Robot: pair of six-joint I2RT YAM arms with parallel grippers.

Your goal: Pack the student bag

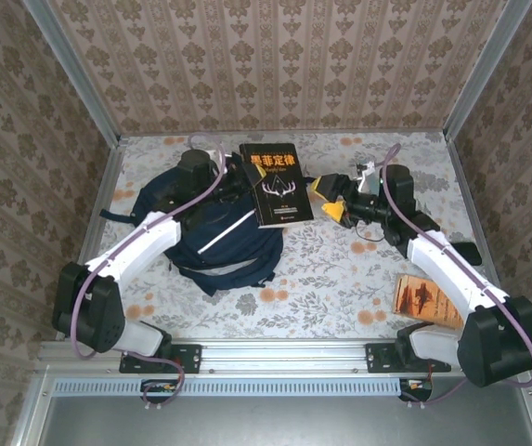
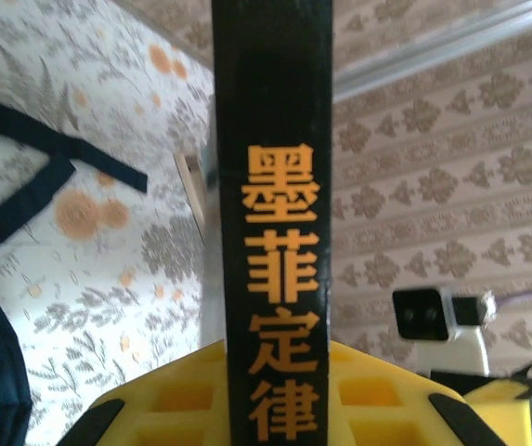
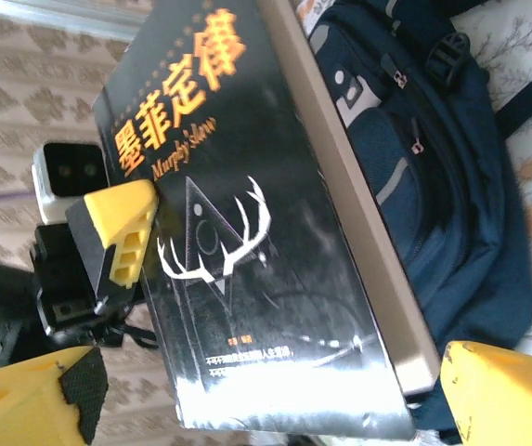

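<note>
We see the black book held up over the far right part of the student bag, which lies slumped on the worktop, left of centre, with its straps trailing. The left claw is clamped on the book's spine, a yellow finger on each side. The right claw sits at the book's right edge with its fingers apart, gripping nothing.

Our worry is that single hold on the spine: the whole cover hangs out from one narrow pinch, so the book could pivot or slide free if swung. We cannot tell whether the bag's main compartment is open. If it is not, a lowered book would land on closed fabric and slide off. The loose straps could also catch a finger. A second, orange-brown book lies near the right arm.
</note>
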